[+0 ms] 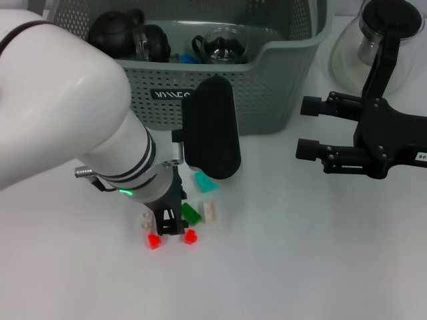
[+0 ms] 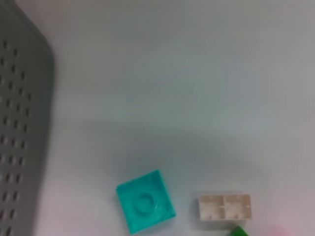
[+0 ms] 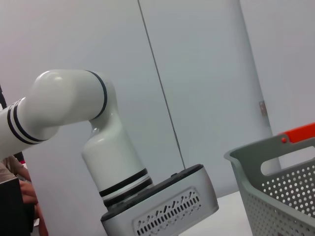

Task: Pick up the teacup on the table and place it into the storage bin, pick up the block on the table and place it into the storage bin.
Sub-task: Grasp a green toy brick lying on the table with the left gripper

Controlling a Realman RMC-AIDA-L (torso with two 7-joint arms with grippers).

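Several small blocks lie on the white table in front of the storage bin (image 1: 267, 93): a teal one (image 1: 205, 181), a green one (image 1: 191, 212), a cream one (image 1: 210, 211), another pale one (image 1: 145, 220) and two red ones (image 1: 154, 241) (image 1: 191, 236). My left gripper (image 1: 171, 223) is lowered among them, between the green and the left red block. The left wrist view shows the teal block (image 2: 145, 207), the cream block (image 2: 225, 206) and the bin wall (image 2: 19, 123). No teacup shows on the table. My right gripper (image 1: 312, 127) hangs open and empty at the right.
The bin holds a dark teapot (image 1: 113, 30) and glass tea ware (image 1: 223, 41). A glass pot (image 1: 373, 40) stands at the back right behind my right arm. The bin's corner (image 3: 275, 187) shows in the right wrist view.
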